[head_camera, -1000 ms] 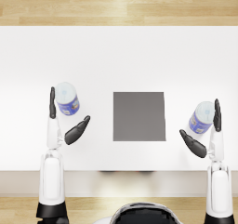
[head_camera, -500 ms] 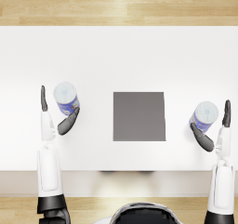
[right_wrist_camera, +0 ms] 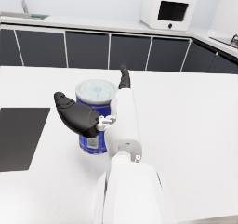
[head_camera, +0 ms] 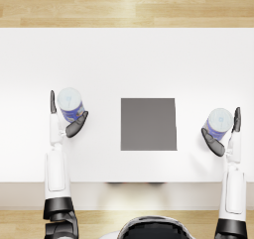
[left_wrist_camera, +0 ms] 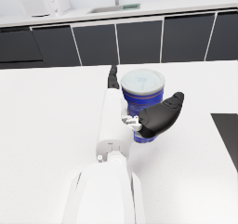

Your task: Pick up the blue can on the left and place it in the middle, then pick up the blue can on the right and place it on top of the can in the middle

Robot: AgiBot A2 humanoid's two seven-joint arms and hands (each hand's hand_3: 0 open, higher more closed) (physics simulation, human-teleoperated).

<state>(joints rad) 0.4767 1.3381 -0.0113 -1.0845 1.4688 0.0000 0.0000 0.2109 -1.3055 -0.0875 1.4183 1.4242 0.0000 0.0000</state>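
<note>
The left blue can (head_camera: 71, 104) stands upright on the white table, left of a dark square mat (head_camera: 148, 124). My left hand (head_camera: 73, 128) brackets it, straight fingers on its outer side and thumb by its inner base; a firm grip does not show. In the left wrist view the thumb of that left hand (left_wrist_camera: 158, 120) lies across the can (left_wrist_camera: 142, 86). The right blue can (head_camera: 220, 121) stands right of the mat. My right hand (head_camera: 217, 145) brackets it the same way; the right wrist view shows that hand (right_wrist_camera: 76, 116) beside its can (right_wrist_camera: 95, 97).
The table (head_camera: 129, 59) stretches far beyond the cans, and its front edge runs beneath my forearms. Dark kitchen cabinets with a microwave (right_wrist_camera: 169, 9) line the far wall. The mat (right_wrist_camera: 18, 135) lies flat between the two cans.
Both hands swung outward from the cans, then came back in closer around them. Neither can has moved.
</note>
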